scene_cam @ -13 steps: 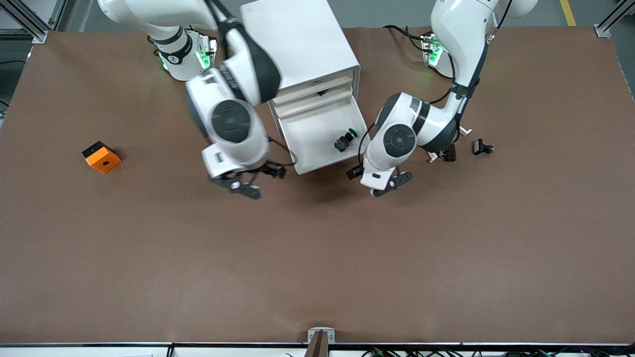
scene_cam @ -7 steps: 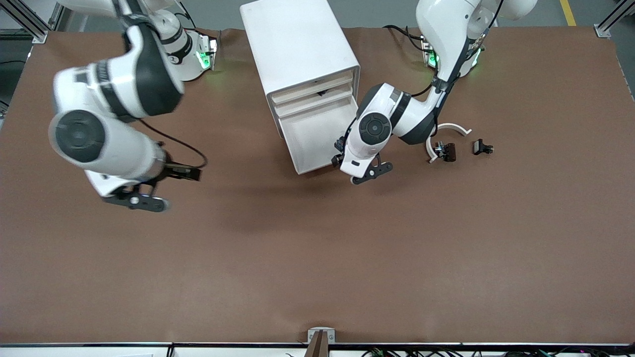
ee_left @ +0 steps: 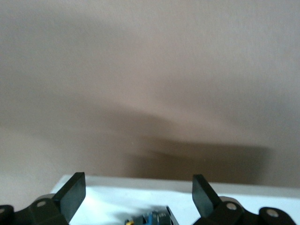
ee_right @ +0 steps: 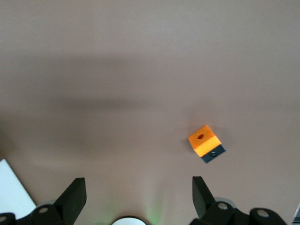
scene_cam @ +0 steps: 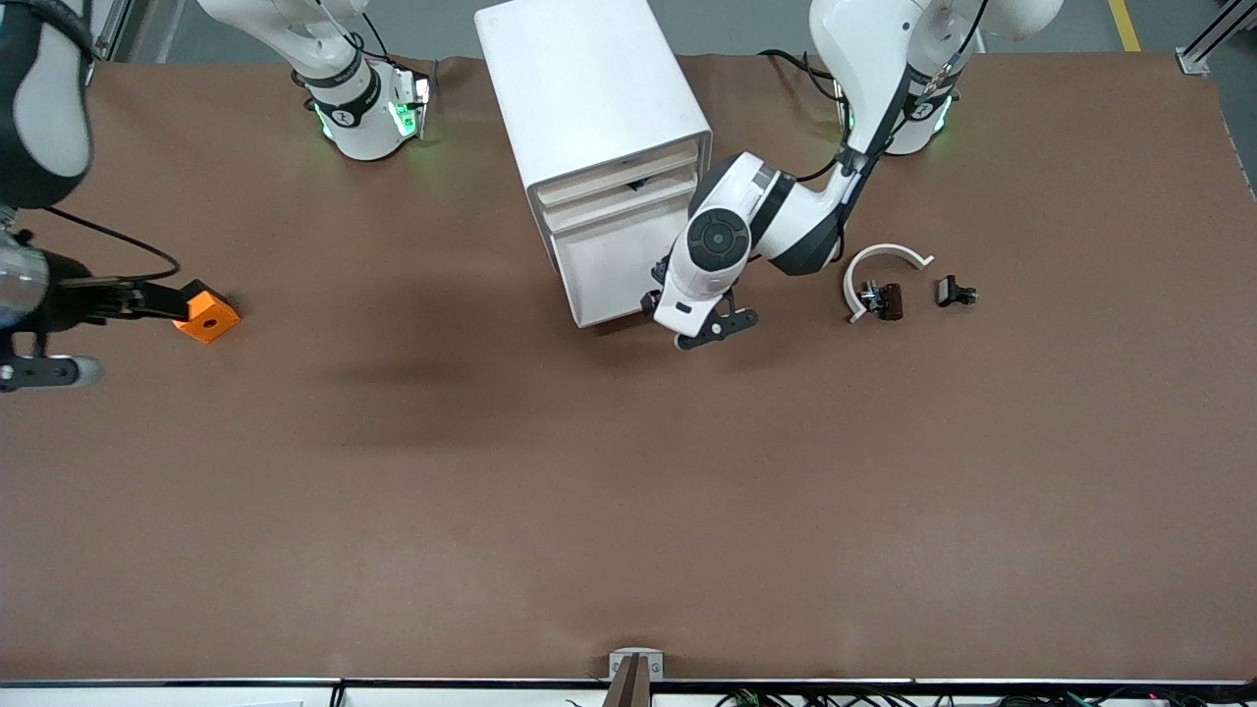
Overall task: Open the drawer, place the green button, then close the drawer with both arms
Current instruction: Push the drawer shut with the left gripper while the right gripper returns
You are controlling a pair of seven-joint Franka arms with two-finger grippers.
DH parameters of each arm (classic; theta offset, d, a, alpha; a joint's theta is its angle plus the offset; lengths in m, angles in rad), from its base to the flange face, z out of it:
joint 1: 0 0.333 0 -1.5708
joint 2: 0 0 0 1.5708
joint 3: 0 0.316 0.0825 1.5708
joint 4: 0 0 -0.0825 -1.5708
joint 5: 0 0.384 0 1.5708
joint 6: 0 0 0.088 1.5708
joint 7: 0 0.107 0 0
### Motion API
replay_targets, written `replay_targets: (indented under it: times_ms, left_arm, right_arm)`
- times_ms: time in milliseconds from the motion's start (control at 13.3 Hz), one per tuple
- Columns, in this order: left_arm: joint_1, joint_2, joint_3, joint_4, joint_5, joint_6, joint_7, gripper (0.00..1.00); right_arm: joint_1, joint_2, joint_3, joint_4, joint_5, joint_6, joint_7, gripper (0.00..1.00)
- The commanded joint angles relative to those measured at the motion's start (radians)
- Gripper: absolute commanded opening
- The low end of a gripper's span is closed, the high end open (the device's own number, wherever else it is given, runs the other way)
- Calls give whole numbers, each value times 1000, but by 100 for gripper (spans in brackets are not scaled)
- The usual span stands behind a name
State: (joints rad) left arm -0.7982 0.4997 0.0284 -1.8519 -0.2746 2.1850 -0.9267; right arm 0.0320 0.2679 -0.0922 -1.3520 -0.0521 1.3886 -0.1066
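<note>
Counting one drawer [scene_cam: 604, 270], one button [ee_left: 149, 219], two arms.

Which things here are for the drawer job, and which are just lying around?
For the job: the open drawer; the button inside it; the left hand, open over the drawer's front edge; the right hand, open over the table by the orange cube.
Just lying about: the orange cube; the white arc; two small black parts beside it.

- Broad bench [scene_cam: 628, 511] covered in matt brown sheet, softly shadowed near the middle.
- Grey floor [scene_cam: 746, 25] along the far edge, yellow stripe [scene_cam: 1124, 25] painted on it.
- Aluminium frame posts [scene_cam: 1213, 39] at far corners.
</note>
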Motion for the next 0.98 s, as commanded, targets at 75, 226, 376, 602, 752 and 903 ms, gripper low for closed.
replay_targets:
  times_ms: [75,226,376,602,752,903]
  left_arm:
    - [-15,-15,-70,-36,8,-17,-58,100]
    - [-15,-20,-99,-35,8,-42,-87,100]
    - [-13,-38,-102,-29,8,-106,-87,100]
    - [8,-76,-100,-7,8,-174,-73,100]
    - [48,-72,-100,40,8,-201,-67,100]
    - [106,-47,-99,78,8,-194,-48,100]
  right_arm:
    - [-23,-12,19,40,-52,0,-8,100]
    - [-24,-15,23,43,-49,-2,-10,100]
    - [-17,-27,26,42,-54,-31,-5,100]
    - [-21,-29,22,42,-51,-54,1,100]
    - [-21,-32,22,43,-46,-57,2,100]
    - [-24,-50,23,43,-41,-53,4,100]
